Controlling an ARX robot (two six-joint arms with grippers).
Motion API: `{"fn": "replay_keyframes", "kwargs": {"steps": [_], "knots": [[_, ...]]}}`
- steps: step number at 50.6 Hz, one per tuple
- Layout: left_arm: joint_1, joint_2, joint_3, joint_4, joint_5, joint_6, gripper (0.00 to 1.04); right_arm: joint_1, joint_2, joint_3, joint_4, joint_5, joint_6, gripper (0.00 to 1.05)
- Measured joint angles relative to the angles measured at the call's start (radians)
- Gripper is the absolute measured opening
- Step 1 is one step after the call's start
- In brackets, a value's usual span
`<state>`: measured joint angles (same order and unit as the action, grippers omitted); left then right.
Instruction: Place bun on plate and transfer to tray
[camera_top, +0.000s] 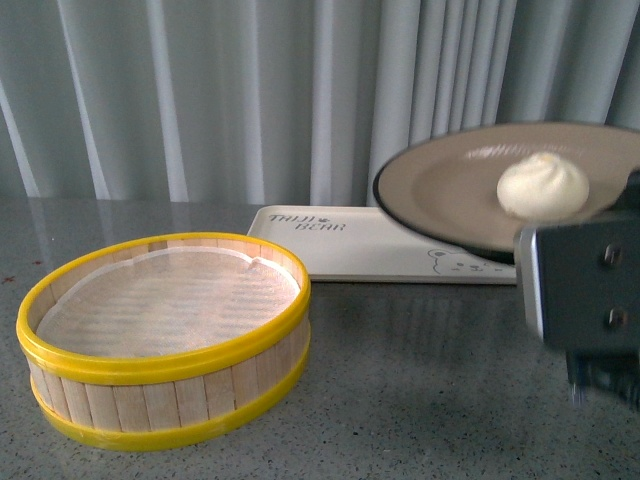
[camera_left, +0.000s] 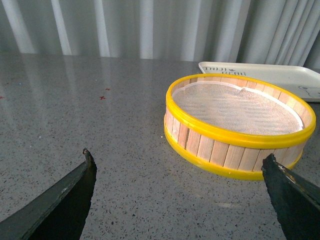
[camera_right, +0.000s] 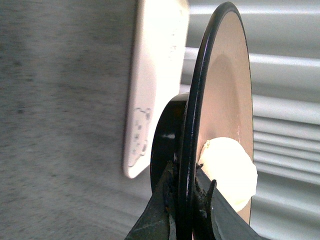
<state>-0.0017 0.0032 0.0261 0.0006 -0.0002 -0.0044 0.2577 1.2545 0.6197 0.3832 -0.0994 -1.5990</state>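
The grey speckled surface (camera_top: 420, 380) carries two things directly on it: a round wooden-slat steamer basket (camera_top: 170, 395) with yellow rims and a white liner at the front left, and behind it to the right a flat rectangular cream-white tray (camera_top: 350, 250) with dark lettering and a small bear-face drawing.

The left tool (camera_left: 178, 156) has two matte black, wedge-shaped fingers (camera_left: 65, 200) that taper to sharp tips. The right tool (camera_right: 189, 197) has dark grey fingers with scuffed, worn edges. Its pale grey boxy housing (camera_top: 575, 285) carries two round screw heads (camera_top: 612, 256), with darker parts beneath.
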Motion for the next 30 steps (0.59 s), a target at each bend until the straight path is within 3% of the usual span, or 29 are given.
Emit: {"fn": "replay_keyframes", "kwargs": {"steps": [6,12,30], "knots": [[0.0,0.0,0.0,0.0,0.0,0.0,0.98,-0.054,0.011,0.069,0.018,-0.066,0.06,0.03],[0.0,0.0,0.0,0.0,0.0,0.0,0.98,-0.151,0.066,0.143,0.039,-0.23,0.121,0.03],[0.0,0.0,0.0,0.0,0.0,0.0,0.98,-0.273,0.198,0.295,-0.105,-0.367,0.144,0.03]]}}
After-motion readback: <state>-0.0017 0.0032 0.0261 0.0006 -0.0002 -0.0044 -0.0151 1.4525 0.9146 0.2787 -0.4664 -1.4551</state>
